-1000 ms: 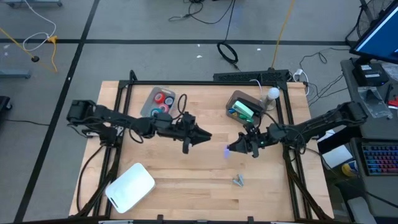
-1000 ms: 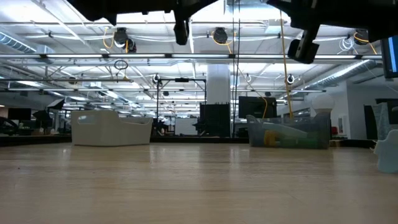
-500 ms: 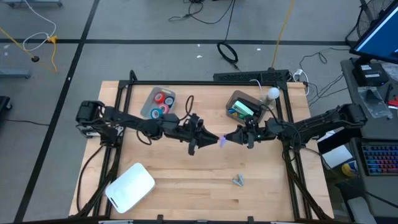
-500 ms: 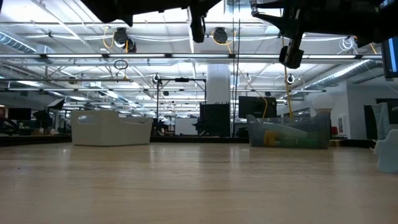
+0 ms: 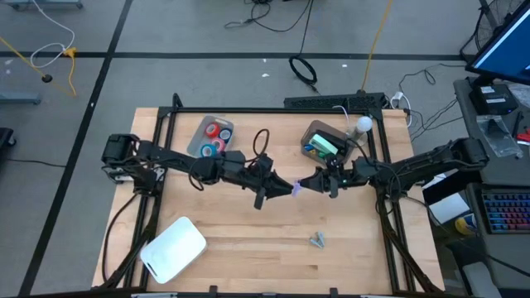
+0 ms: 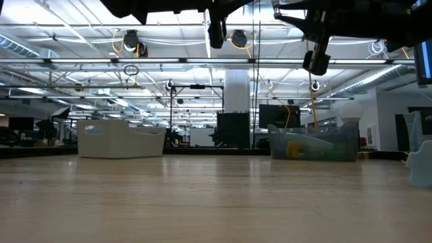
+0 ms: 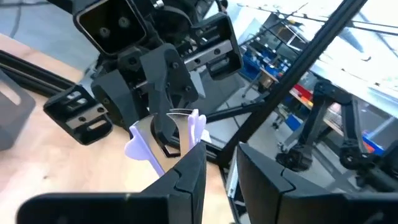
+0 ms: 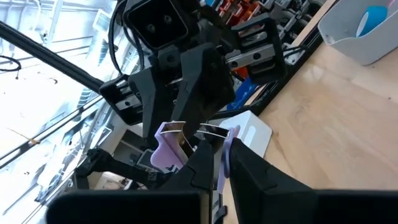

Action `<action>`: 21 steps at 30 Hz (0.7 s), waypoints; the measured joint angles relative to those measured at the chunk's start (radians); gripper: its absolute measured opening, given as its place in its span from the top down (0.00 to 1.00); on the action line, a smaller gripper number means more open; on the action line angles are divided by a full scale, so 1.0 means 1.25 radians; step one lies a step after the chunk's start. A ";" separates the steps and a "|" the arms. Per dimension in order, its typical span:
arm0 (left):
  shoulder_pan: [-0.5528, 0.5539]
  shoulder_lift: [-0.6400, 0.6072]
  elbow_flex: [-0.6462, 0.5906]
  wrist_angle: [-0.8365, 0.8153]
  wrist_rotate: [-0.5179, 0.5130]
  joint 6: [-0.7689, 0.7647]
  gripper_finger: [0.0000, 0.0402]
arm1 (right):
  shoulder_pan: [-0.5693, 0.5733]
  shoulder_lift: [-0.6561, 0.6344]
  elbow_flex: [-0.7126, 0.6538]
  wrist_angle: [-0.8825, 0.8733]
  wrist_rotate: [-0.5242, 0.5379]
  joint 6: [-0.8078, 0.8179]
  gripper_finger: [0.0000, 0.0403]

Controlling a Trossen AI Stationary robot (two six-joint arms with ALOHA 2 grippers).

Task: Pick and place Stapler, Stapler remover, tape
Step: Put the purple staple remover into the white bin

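High view: both claws meet mid-air over the bench (image 5: 248,240), handing off a staple remover (image 5: 295,187).

Right claw (image 5: 307,184) is clamped on the lilac remover; left claw (image 5: 283,187) is held part open beside it. Remover looks light, stiff, springy; best held by its plastic wings. Tape (image 5: 217,136) sits in a far tray. Smooth wood bench; open workshop beyond, ceiling lights.

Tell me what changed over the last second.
Both arms swung inward: the left gripper and right gripper now meet above mid-table at the purple staple remover. The right gripper is shut on it. Tape rolls, white lid and metal piece stayed put.
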 joint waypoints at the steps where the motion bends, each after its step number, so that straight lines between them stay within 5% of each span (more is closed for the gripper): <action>1: 0.002 -0.005 0.000 -0.005 0.011 -0.003 0.77 | 0.003 0.000 0.000 0.001 0.000 0.000 0.95; 8: 0.005 -0.014 -0.001 -0.090 0.103 -0.021 0.77 | 0.007 -0.001 0.000 0.010 -0.004 -0.004 0.95; 21: 0.011 -0.015 -0.001 -0.056 -0.010 -0.020 0.77 | 0.007 -0.001 0.000 0.005 -0.022 -0.003 0.95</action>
